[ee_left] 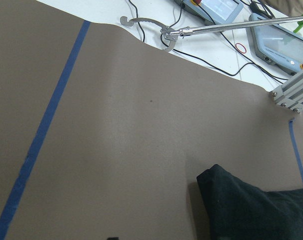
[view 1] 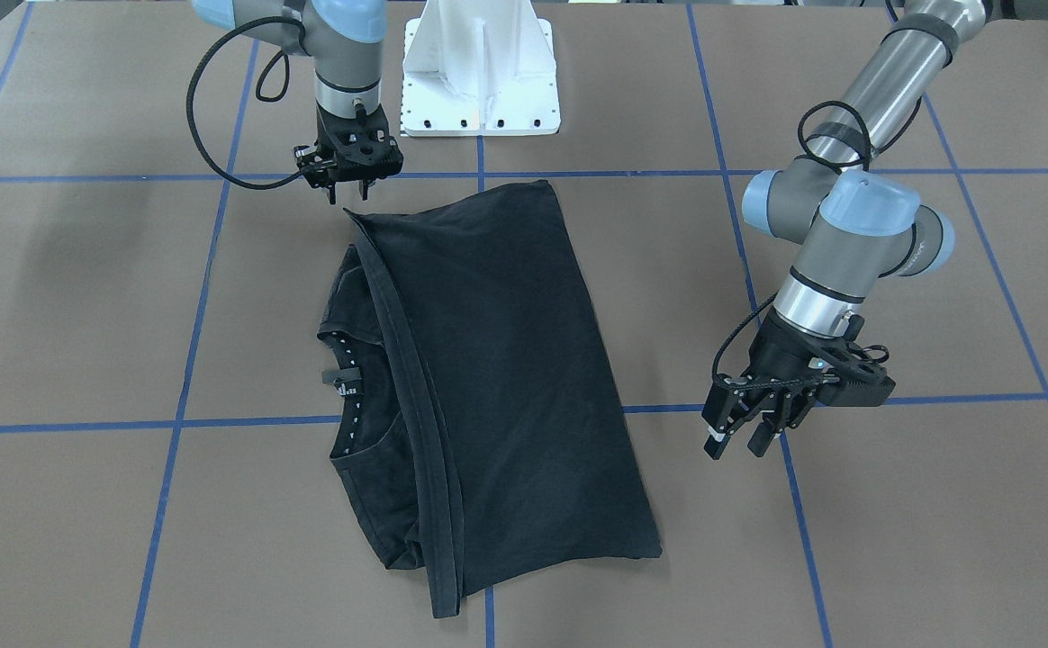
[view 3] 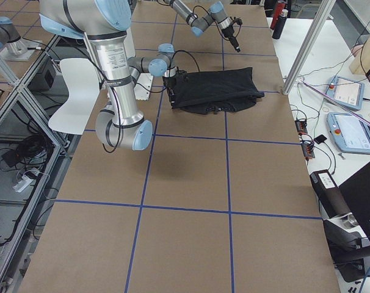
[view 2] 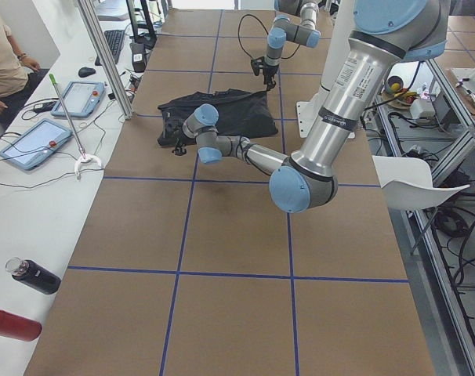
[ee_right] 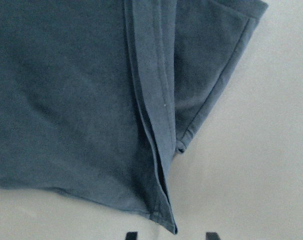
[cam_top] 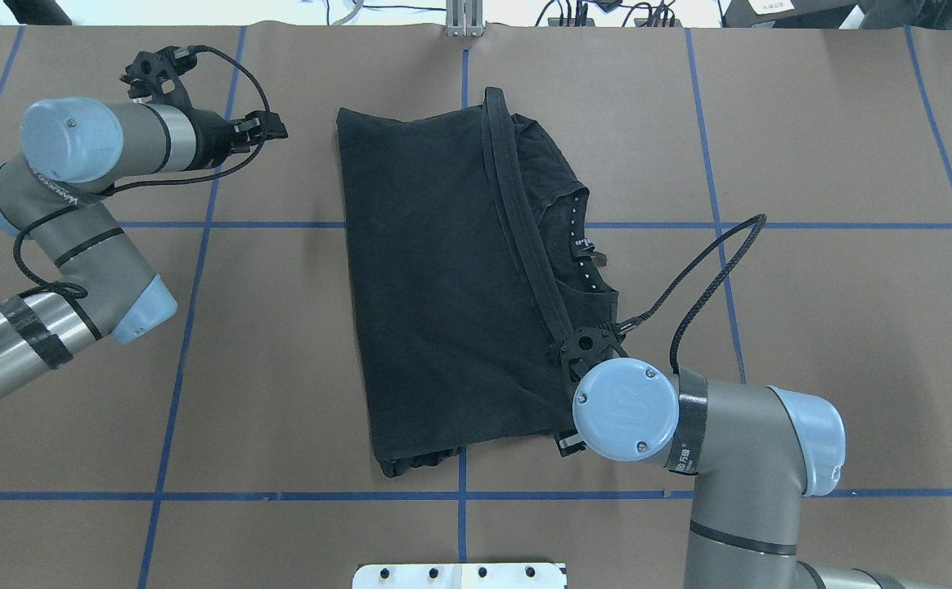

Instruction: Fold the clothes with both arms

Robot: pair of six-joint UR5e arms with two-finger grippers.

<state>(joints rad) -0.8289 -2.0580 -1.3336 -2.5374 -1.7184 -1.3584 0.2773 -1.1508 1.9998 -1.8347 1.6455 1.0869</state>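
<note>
The black T-shirt (view 1: 506, 360) lies folded on the brown table, plain side up, with its collar and label showing along one edge; the logo is hidden. It also shows in the overhead view (cam_top: 427, 286). My right gripper (view 1: 348, 191) is open and empty. It hangs just above the table beside the shirt's corner nearest the robot, and its wrist view shows that hemmed corner (ee_right: 161, 210). My left gripper (view 1: 740, 441) is open and empty. It hangs off the shirt's side, apart from the cloth, and in the overhead view it (cam_top: 276, 131) is near the shirt's far corner.
The white pedestal base (view 1: 479, 81) stands at the robot's edge of the table. Blue tape lines (view 1: 218, 421) cross the brown table. Beyond the far edge are an aluminium post (ee_left: 294, 92), tablets (view 2: 34, 141), a grabber tool and bottles (view 2: 34, 276). A person (view 2: 2, 55) sits there.
</note>
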